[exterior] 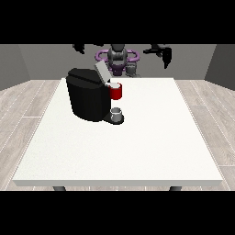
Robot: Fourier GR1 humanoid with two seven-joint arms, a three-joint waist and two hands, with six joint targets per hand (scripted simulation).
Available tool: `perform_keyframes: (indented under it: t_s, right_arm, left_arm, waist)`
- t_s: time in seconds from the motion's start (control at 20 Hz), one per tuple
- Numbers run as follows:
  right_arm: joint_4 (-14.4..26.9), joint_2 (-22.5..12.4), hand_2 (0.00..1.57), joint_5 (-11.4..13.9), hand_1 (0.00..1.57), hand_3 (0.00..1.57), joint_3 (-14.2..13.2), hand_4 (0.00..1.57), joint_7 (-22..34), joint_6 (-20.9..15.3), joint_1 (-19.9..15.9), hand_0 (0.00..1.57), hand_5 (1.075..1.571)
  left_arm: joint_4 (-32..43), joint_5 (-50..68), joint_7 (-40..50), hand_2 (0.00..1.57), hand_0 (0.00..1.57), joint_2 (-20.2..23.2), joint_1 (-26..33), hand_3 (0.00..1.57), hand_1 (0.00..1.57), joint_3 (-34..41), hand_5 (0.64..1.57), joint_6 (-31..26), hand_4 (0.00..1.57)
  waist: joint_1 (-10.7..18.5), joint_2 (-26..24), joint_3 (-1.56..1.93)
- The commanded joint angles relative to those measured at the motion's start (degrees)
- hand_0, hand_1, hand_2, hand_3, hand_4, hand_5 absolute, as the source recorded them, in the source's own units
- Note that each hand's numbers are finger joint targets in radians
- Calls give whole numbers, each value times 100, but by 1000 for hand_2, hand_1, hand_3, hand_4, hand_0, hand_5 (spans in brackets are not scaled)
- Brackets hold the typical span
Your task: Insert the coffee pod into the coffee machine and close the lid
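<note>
White counter (137,151) fills the room's middle, bearing a black coffee machine (87,101) with its lid (101,71) tilted up. Both hands hang raised behind it, well apart from the machine. At the view's right, the hand (166,56) points its fingers downward, relaxed; the hand at the view's left (80,47) is too small to tell. A red pod holder (116,91) sits open at the machine's front, a small grey cup (117,113) below it.

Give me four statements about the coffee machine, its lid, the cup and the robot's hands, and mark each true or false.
1. The coffee machine has its lid raised. True.
2. The hand at the view's right rests on the lid. False: it hangs in the air, well clear of the machine.
3. A small grey cup sits at the machine's base. True.
4. The machine lies tipped over on the white table. False: it stands upright.
</note>
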Motion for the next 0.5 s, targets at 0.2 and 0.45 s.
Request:
perform_keyframes:
  t_s: [0.2,0.45]
  right_arm:
    - [721,86,0,4,0,0,-266,0,-344,-14,-505,0,1571]
    - [1127,-86,0,-207,0,0,-553,0,-268,185,-956,0,1571]
  left_arm:
    - [-1188,420,297,0,0,-123,618,0,0,-508,1571,-53,0]
    - [-1751,750,661,0,0,48,730,0,0,-428,1571,58,0]
  waist:
    - [359,477,2]
    - [234,809,1]
